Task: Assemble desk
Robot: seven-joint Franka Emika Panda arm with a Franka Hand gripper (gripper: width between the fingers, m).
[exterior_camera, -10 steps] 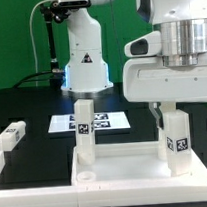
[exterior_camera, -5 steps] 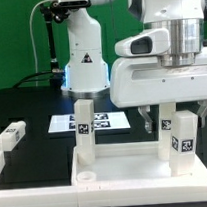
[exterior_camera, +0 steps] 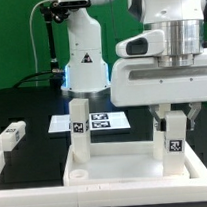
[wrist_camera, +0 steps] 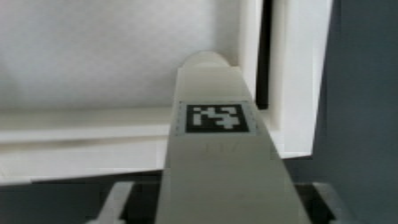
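1. Desk top (exterior_camera: 116, 169): white plastic tray with raised rim, lying flat on the black table (exterior_camera: 27, 107), at about 6 o'clock in the exterior view. A round socket shows in its corner at 7 o'clock.
2. Leg, first (exterior_camera: 80, 126): white block standing upright in the tray, near the rim toward the exterior view's left. One black-and-white square tag faces the camera.
3. Leg, second (exterior_camera: 175, 137): white block, upright in the tray toward 4 o'clock, tag facing the camera. In the wrist view the same leg (wrist_camera: 222, 140) fills the centre, tag uppermost, with the tray rim behind it.
4. Gripper (exterior_camera: 173, 115): set directly over the second leg, fingers flanking its upper end and pinching it. Contact appears on both sides, though the wrist view shows only dark finger tips at the leg's foot.
5. Leg, third (exterior_camera: 11, 136): lies flat on the table at 9 o'clock, well apart from the tray.
6. Marker board (exterior_camera: 101, 121): flat white board with printed tags, behind the tray, directly behind the first upright leg.
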